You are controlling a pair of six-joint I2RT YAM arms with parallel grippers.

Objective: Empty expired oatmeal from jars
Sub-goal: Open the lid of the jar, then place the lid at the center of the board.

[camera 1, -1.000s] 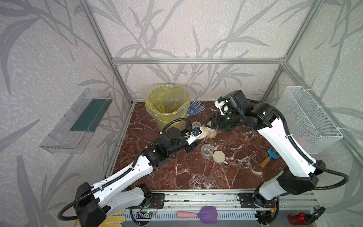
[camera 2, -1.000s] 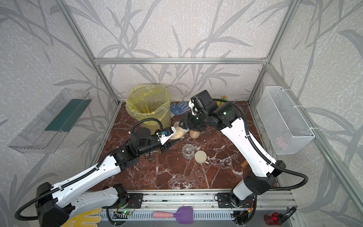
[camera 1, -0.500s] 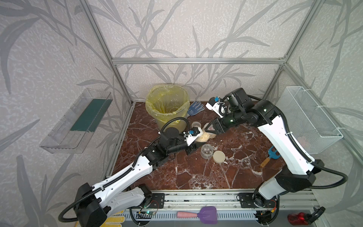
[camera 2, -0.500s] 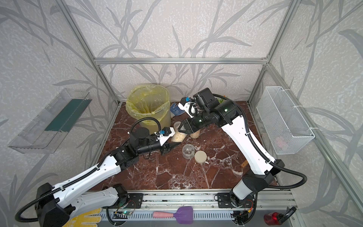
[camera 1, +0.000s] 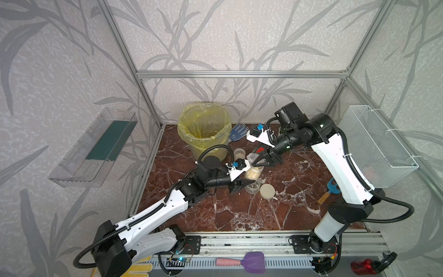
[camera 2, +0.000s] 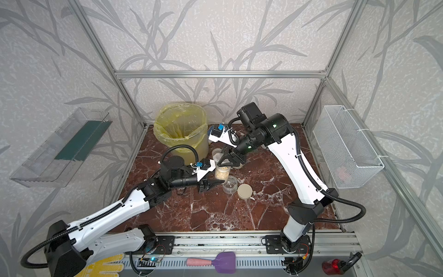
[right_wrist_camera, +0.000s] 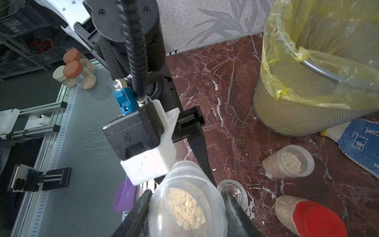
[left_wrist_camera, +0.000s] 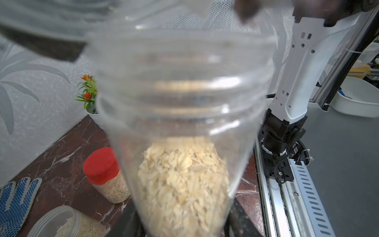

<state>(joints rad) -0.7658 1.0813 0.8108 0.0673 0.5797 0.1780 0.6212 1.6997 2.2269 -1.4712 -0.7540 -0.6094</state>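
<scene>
Left gripper [camera 1: 249, 183] is clamped on the lower body of the slim jar [camera 1: 254, 171]. We see the jar upright, between the bucket [camera 1: 203, 129] and the squat jar [camera 1: 253, 188]. Oatmeal [left_wrist_camera: 184, 184] fills roughly its lower half. Right gripper [camera 1: 256, 158] sits over the top, fingers pinching the clear lid [right_wrist_camera: 187, 184] from both sides. We can't tell if the lid is loose. The squat jar is open and nearly empty, with its beige lid [camera 1: 267, 191] just beside it. The red-capped jar [right_wrist_camera: 315, 219] stands near.
</scene>
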